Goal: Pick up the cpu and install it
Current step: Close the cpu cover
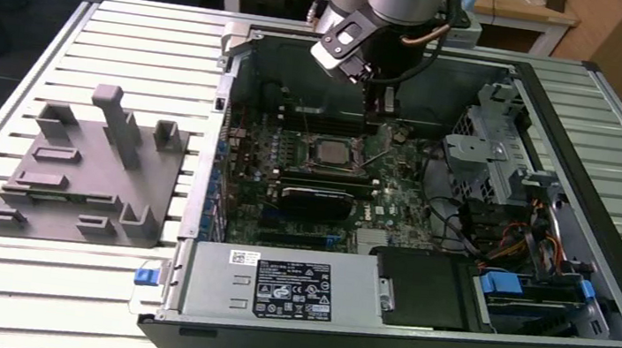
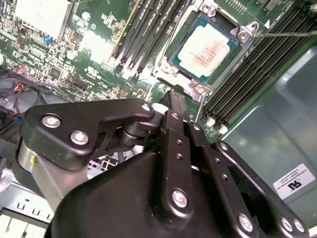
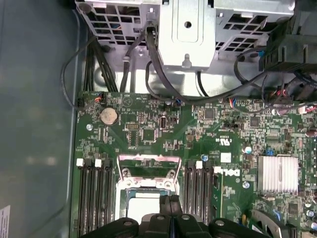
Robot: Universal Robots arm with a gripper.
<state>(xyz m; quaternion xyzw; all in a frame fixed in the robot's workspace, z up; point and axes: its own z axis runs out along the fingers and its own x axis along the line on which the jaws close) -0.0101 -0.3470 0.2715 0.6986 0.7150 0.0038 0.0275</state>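
Note:
The cpu (image 1: 331, 152), a small square chip with a pale silver top, lies flat in the motherboard socket inside the open computer case. Both wrist views show it: cpu (image 2: 208, 49), and cpu (image 3: 143, 203) partly hidden behind the fingers. The socket's metal load plate (image 3: 148, 164) stands flipped open beside it. My gripper (image 1: 385, 109) hangs over the board a little beyond the socket, toward the case's far wall. Its black fingers (image 3: 168, 206) are pressed together with nothing between them, and in the second wrist view the gripper (image 2: 174, 96) ends just short of the socket's edge.
A grey plastic fixture (image 1: 86, 173) sits on the slatted table (image 1: 24, 281) at the exterior view's left. Memory slots (image 3: 94, 193) flank the socket. A drive cage (image 1: 504, 153), loose cables (image 1: 516, 244) and the power supply (image 1: 285, 287) crowd the case.

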